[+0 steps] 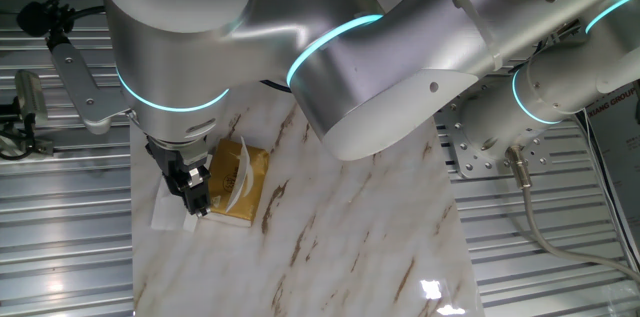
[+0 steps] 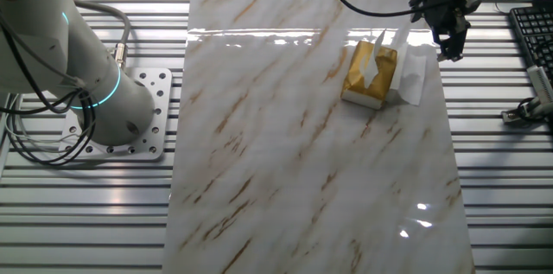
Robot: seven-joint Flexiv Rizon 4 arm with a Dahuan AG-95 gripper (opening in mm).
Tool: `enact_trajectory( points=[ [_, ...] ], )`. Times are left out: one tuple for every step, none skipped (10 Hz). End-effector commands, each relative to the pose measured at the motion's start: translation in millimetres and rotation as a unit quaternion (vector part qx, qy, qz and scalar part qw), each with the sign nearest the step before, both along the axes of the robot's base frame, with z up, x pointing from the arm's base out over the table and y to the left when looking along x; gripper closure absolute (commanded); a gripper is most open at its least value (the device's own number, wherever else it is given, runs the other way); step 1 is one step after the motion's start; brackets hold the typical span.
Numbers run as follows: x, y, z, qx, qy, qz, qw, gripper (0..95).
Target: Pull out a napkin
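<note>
Beside the golden pack [image 2: 370, 73] on the desk [image 2: 302, 162], a napkin [image 2: 414, 75] lies flat; the pincer [image 2: 450, 47] state cannot be told. A slow, straight lift is advised.

A thin white napkin [image 2: 413, 76] is seen lying flat on the marble tabletop, directly beside the golden tissue pack [image 2: 371, 73] on the side nearest the table's edge. It is shown as a soft, slightly rumpled sheet (roughly as long as the pack itself). In the one fixed view, only part of the napkin [image 1: 166, 209] is visible.
</note>
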State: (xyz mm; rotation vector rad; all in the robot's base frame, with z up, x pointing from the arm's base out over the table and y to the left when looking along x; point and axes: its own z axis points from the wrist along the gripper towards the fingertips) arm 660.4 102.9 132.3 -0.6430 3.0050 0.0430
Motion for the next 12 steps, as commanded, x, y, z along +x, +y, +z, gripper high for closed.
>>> enact_trajectory(
  points=[
    [0.1, 0.1, 0.1, 0.000, 0.000, 0.002, 1.0000, 0.0],
    [0.1, 0.1, 0.1, 0.001, 0.000, 0.002, 1.0000, 0.0],
    [0.1, 0.1, 0.1, 0.001, 0.000, 0.002, 1.0000, 0.0],
    [0.1, 0.1, 0.1, 0.001, 0.000, 0.002, 1.0000, 0.0],
    [0.1, 0.1, 0.1, 0.001, 0.000, 0.003, 1.0000, 0.0],
    [0.1, 0.1, 0.1, 0.001, 0.000, 0.003, 1.0000, 0.0],
    [0.1, 0.1, 0.1, 0.001, 0.000, 0.003, 1.0000, 0.0],
    [0.1, 0.1, 0.1, 0.001, 0.000, 0.003, 1.0000, 0.0],
    [0.1, 0.1, 0.1, 0.000, 0.000, 0.006, 1.0000, 0.0],
    [0.1, 0.3, 0.0, -0.001, 0.003, 0.010, 0.9999, 0.0],
    [0.1, 0.3, 0.0, -0.001, 0.003, 0.011, 0.9999, 0.0],
    [0.1, 0.3, 0.0, -0.001, 0.004, 0.012, 0.9999, 0.0]
  ],
)
